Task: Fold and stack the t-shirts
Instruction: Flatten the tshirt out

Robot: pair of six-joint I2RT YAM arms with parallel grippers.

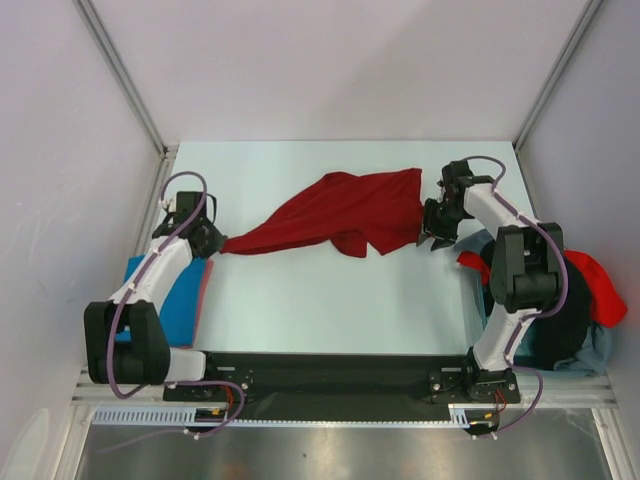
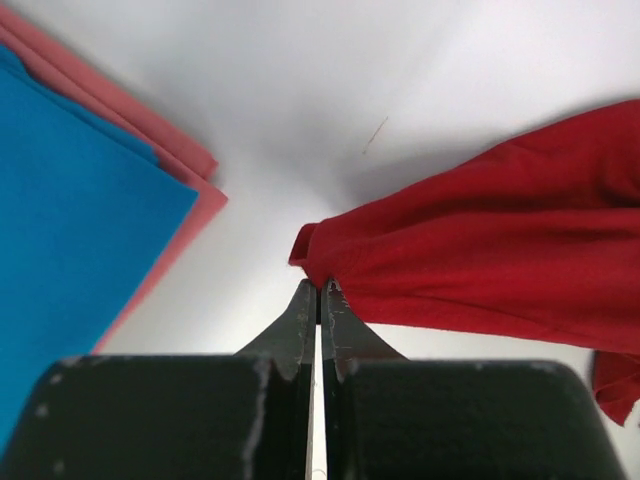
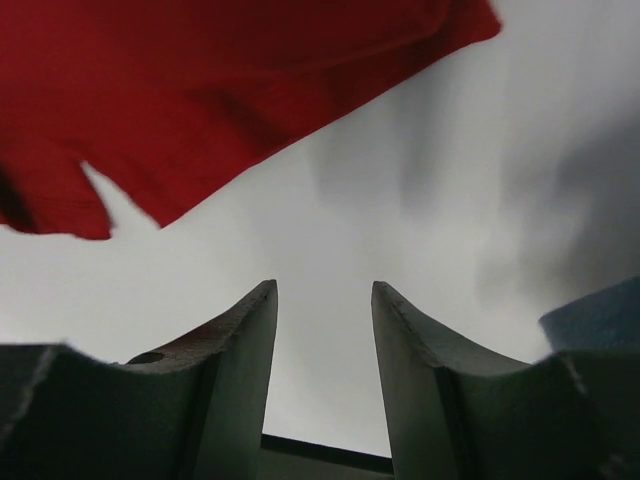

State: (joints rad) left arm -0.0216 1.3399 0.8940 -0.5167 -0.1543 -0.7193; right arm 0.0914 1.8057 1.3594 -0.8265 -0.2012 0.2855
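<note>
A dark red t-shirt (image 1: 340, 212) lies stretched and bunched across the middle of the table. My left gripper (image 1: 215, 243) is shut on its left tip; in the left wrist view the fingertips (image 2: 320, 285) pinch the dark red cloth (image 2: 480, 250). At the shirt's right edge my right gripper (image 1: 432, 235) stands open. Its wrist view shows bare table between the fingers (image 3: 323, 290), with the red cloth (image 3: 200, 90) ahead and apart from them. A folded bright blue t-shirt (image 1: 180, 305) lies on a folded red one (image 1: 205, 290) by the left arm.
A heap of unfolded t-shirts sits by the right arm at the table's right edge: black (image 1: 560, 310), brighter red (image 1: 600, 285) and pale grey-blue (image 1: 600, 350). White walls and metal rails close in the table on three sides.
</note>
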